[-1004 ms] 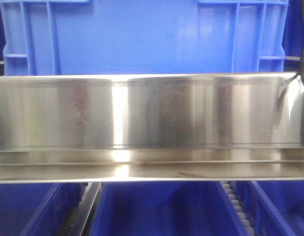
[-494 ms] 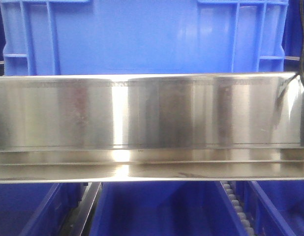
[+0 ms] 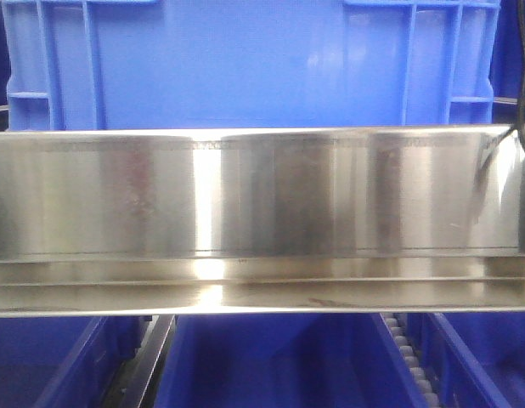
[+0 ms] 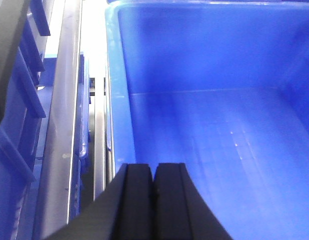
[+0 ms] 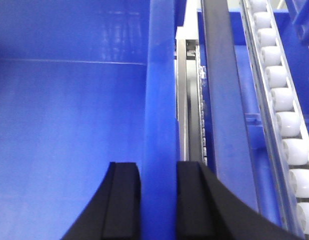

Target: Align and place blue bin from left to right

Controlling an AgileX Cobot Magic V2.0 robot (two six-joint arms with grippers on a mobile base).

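Front view: the blue bin (image 3: 245,64) fills the upper part of the frame, its wide flat wall facing the camera. It has vertical ribs and small ledges near both corners. Its lower part is hidden behind a polished steel rail (image 3: 262,195) that runs the full width, so I cannot tell what it stands on. Below the rail are the insides of darker blue crates (image 3: 271,365), with a roller track (image 3: 411,361) between the middle and right ones. A black cable (image 3: 524,76) hangs at the right edge.

Left wrist view: the left claw (image 4: 154,186) has its fingers (image 4: 137,205) pressed together with nothing visible between them. It sits over the inside of the blue bin (image 4: 204,125), close beside the bin's left wall. Outside that wall, a steel rail (image 4: 62,125) and a ribbed blue crate wall (image 4: 14,125) are visible.

Right wrist view: the right claw (image 5: 158,200) straddles the right wall of the blue bin (image 5: 69,125). One finger (image 5: 123,200) is inside and the other outside, both against the wall, clamped on it. A roller track (image 5: 282,100) runs alongside, apart from the bin.
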